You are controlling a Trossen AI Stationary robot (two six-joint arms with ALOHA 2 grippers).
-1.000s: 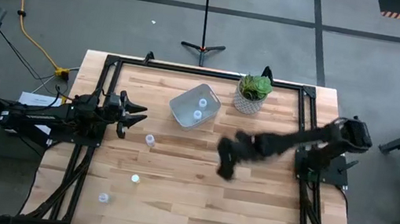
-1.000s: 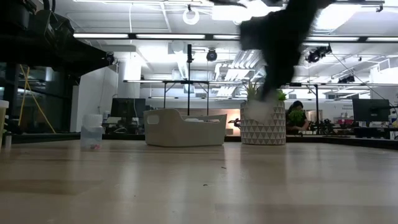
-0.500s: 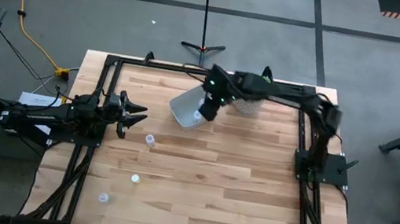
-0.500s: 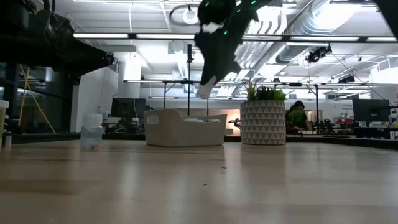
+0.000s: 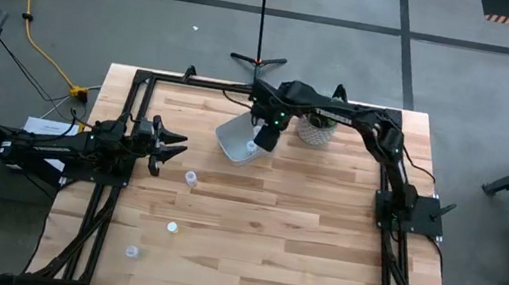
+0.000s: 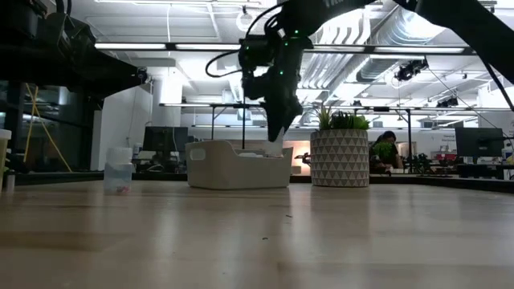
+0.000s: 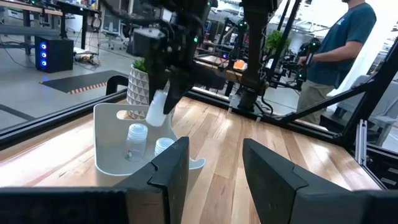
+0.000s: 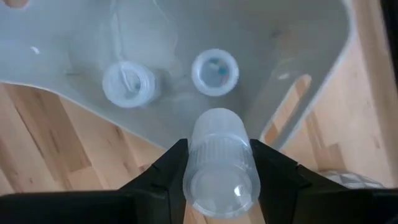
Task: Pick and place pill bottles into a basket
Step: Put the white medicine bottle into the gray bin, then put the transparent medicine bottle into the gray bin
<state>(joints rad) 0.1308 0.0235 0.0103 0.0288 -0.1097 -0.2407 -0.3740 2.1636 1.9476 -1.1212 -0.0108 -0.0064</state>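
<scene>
The light grey basket stands at the table's far middle, with two pill bottles upright inside it. My right gripper is above the basket, shut on a third pill bottle; it also shows in the low view. Three more bottles stand on the table at the left. My left gripper is open and empty at the table's left, pointing toward the basket. My right gripper pinches the pill bottle's round sides between its two fingers. The fingers slant down from above. The bottle is lifted clear and tilted, its free end pointing down into the basket.
A white patterned pot with a green plant stands just right of the basket at the far edge. A black frame runs round the tabletop. A person stands beyond the table. Bare wood lies in the middle and near part.
My right gripper has swung with the bottle from the table's middle right, up and toward the far edge and the left, to above the basket, and then gone down toward it. The basket and the other bottles have stayed put.
</scene>
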